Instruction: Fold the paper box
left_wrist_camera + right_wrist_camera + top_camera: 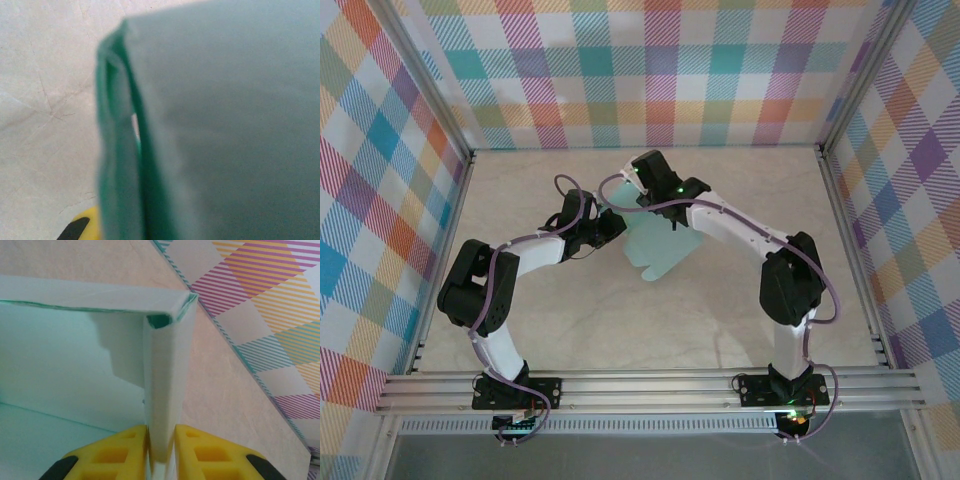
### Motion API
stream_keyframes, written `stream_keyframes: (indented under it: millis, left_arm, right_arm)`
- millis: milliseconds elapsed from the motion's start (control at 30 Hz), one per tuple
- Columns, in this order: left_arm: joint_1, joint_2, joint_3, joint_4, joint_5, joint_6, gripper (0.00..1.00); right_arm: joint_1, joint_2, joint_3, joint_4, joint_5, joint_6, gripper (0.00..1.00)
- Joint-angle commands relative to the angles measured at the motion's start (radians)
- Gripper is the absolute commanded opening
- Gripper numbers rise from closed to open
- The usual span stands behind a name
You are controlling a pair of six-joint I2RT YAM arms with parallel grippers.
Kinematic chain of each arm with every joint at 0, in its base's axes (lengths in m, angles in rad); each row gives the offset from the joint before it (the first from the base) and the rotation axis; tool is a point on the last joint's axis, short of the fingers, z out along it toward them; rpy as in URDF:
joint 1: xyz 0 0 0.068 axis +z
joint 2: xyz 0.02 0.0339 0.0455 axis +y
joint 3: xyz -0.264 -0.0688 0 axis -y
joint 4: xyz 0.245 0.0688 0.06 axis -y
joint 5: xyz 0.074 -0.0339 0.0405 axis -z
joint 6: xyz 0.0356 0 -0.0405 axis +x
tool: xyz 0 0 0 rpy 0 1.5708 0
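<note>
Right fingers (pixel 137 447) were part open around the paper box (pixel 660 250) wall standing between them; left fingers (pixel 85 225) were clamped on its folded edge.

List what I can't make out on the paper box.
Top external: far end of the paper box and fingertips of the left gripper, under the wrists.
Left wrist: card blurred, too close.
Right wrist: box floor cut off at left; right gripper pad contact hidden by the wall.
</note>
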Motion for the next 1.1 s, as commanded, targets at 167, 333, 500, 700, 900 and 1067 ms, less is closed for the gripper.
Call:
stream_keyframes:
  millis: [167,333,500,700,900,1067]
  left_arm:
    - [-0.018,-0.02,0.022,0.115,0.107,0.039,0.0]
    - [-0.017,-0.017,0.024,0.114,0.108,0.04,0.0]
    - [-0.018,-0.013,0.029,0.114,0.11,0.04,0.0]
    - [-0.018,-0.022,0.021,0.112,0.108,0.041,0.0]
    - [-0.018,-0.026,0.017,0.111,0.107,0.04,0.0]
    - [-0.018,-0.025,0.016,0.114,0.105,0.038,0.0]
  right_arm:
    - [0.02,0.066,0.036,0.025,0.055,-0.059,0.16]
    - [0.035,0.077,0.022,0.06,0.111,-0.083,0.0]
    - [0.038,0.079,0.011,0.078,0.124,-0.078,0.1]
    - [0.038,0.088,0.02,0.08,0.108,-0.073,0.36]
    - [0.039,0.083,0.02,0.078,0.111,-0.074,0.11]
    - [0.047,0.079,0.006,0.088,0.142,-0.097,0.0]
